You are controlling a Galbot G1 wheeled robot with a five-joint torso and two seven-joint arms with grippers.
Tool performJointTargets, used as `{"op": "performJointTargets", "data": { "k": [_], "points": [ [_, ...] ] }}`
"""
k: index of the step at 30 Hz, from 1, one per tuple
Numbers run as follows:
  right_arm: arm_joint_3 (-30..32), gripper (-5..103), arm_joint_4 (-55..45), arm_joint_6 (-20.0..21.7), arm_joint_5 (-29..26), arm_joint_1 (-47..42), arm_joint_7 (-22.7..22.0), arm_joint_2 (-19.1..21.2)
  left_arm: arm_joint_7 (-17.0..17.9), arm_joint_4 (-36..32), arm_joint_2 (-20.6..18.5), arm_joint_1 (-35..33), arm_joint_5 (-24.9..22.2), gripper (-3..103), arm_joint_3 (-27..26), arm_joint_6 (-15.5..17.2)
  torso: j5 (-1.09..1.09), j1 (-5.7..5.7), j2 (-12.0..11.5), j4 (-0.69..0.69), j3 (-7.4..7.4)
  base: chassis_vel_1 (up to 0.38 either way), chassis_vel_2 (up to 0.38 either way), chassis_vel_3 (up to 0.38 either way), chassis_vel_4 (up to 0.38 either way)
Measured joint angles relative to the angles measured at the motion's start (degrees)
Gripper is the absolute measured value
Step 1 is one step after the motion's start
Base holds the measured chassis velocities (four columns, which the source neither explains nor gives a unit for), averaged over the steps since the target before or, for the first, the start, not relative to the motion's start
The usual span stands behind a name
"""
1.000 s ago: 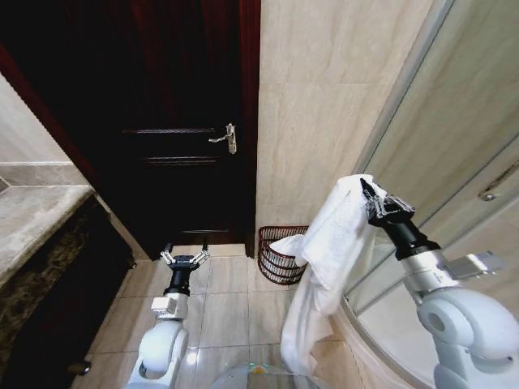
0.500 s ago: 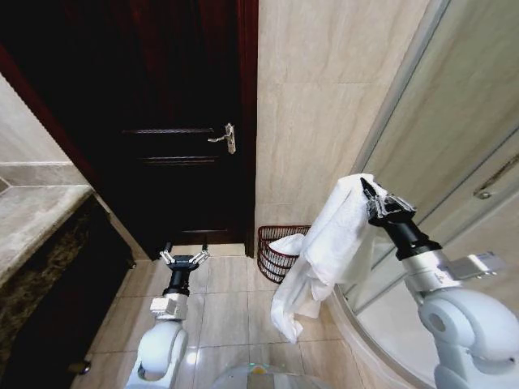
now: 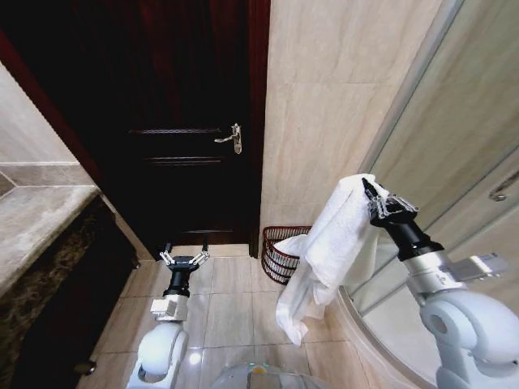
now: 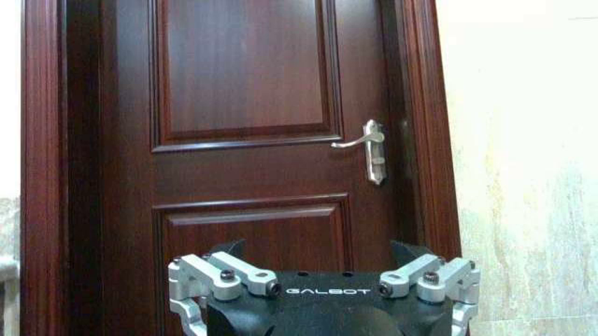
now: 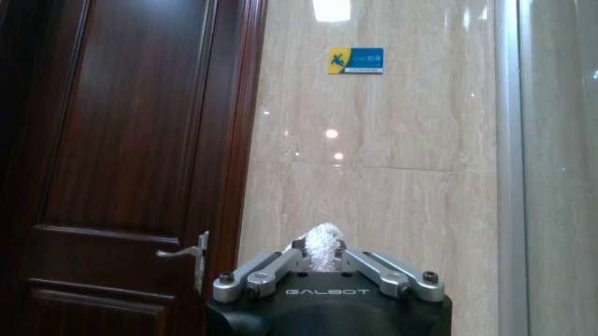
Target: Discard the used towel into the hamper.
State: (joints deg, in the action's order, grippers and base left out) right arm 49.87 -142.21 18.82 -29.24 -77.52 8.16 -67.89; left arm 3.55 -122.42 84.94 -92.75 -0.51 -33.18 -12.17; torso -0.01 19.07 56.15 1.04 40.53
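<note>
A white towel [image 3: 328, 251] hangs from my right gripper [image 3: 366, 188], which is shut on its top fold, raised at the right of the head view. In the right wrist view a tuft of the towel [image 5: 323, 246] pokes up between the closed fingers. The hamper [image 3: 280, 253], a reddish-brown ribbed basket, stands on the floor against the beige wall, partly hidden behind the hanging towel. My left gripper [image 3: 184, 256] is well above the floor tiles in front of the door, open and holding nothing.
A dark wooden door [image 3: 186, 121] with a metal handle [image 3: 230, 138] is straight ahead. A stone counter [image 3: 32, 219] runs along the left. A curved glass shower enclosure [image 3: 454, 162] stands on the right, close behind my right arm. Tiled floor [image 3: 227, 308] lies between them.
The whole head view has shifted slightly right, so the camera moved. The towel's lower end, hanging lower a second ago, now swings shorter and nearer the hamper. The left arm is unchanged.
</note>
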Motion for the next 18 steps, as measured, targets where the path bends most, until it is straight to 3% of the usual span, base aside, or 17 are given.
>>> {"op": "performJointTargets", "data": {
  "k": [18],
  "points": [
    [0.23,5,-0.12,0.02,0.35,-0.32,0.16,-0.05,0.20,0.33,0.28,0.16,-0.40,100,0.06,-0.63,0.01,0.00,-0.01,-0.02,-0.01,0.007,0.007,-0.074,-0.070]
  ]
}}
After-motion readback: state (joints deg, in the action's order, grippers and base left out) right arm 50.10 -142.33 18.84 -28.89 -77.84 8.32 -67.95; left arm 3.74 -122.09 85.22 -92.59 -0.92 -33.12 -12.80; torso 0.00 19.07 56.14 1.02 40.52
